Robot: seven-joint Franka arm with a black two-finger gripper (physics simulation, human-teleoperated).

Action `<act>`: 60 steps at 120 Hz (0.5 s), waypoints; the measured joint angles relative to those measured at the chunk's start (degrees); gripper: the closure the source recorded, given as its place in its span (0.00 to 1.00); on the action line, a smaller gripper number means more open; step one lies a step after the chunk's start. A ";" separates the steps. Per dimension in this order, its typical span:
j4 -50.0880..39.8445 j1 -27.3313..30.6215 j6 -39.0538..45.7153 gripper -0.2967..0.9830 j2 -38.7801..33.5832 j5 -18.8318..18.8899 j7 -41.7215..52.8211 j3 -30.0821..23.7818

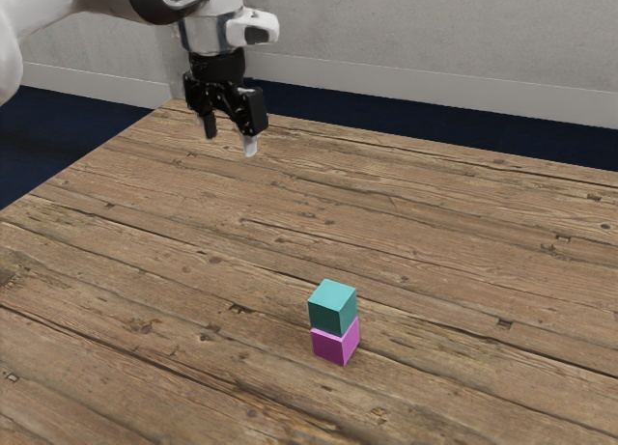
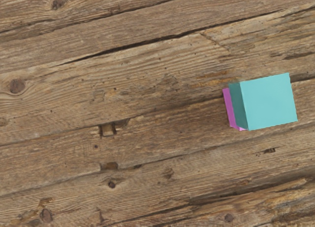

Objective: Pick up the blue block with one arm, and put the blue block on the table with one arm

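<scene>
The blue block (image 1: 333, 308) is supported by the pink block (image 1: 335, 345), well inside the far edge of the surface (image 1: 463, 213), off to one side of the wide-spread claw (image 1: 230, 145), (judged by eye) toward the exterior view's right.

Your table (image 1: 463, 233) has a top of brown, weathered wooden planks, marked with knots, dark cracks and small gouged holes. In the exterior view you see its far corner toward that view's upper left, with two straight edges running from it. Directly on the wood you have a magenta block (image 1: 334, 347), sitting flat, well apart from both of those edges.
</scene>
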 joint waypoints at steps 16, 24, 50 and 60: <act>-21.06 -0.66 13.89 0.23 0.28 -1.21 0.07 -2.71; -25.49 -0.91 19.51 0.23 0.48 -1.66 0.08 -2.94; -31.75 -4.07 31.05 0.23 0.67 -3.07 -1.44 -3.95; -32.18 -5.54 33.62 0.23 1.65 -3.58 -3.14 -3.96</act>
